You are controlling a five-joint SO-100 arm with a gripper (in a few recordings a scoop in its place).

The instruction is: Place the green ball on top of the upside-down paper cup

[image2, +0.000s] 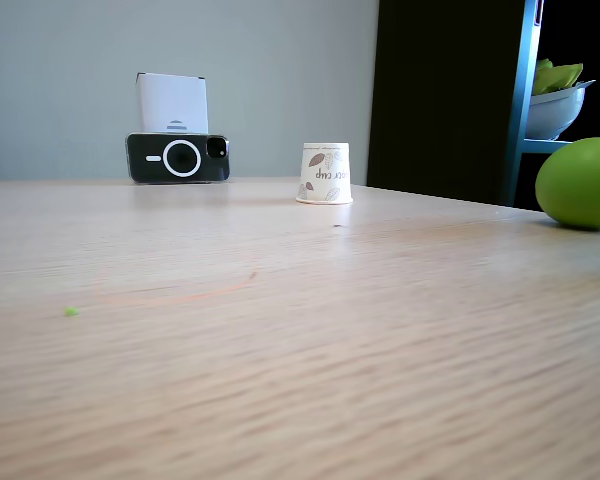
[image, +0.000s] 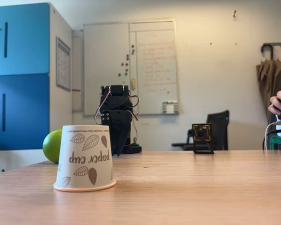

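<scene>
The upside-down paper cup (image: pixel 84 158) stands rim down on the wooden table, white with brown leaves and inverted lettering; it appears small and far off as the cup (image2: pixel 325 172) in the other fixed view. The green ball (image: pixel 52 146) rests on the table just behind the cup's left side, partly hidden by it, and the ball (image2: pixel 580 183) lies at the right edge, well apart from the cup. My black arm sits folded at the table's far side. Its gripper (image: pixel 118 149) points down, tapering to one tip with no gap visible, holding nothing, behind and right of the cup.
A small camera on a stand (image: pixel 202 137) sits at the far table edge. A phone (image2: pixel 178 157) leans against a white box (image2: pixel 172 102) left of the cup. Blue cabinets (image: pixel 18 75) stand at the left. A person's hand (image: pixel 278 102) shows at the right edge.
</scene>
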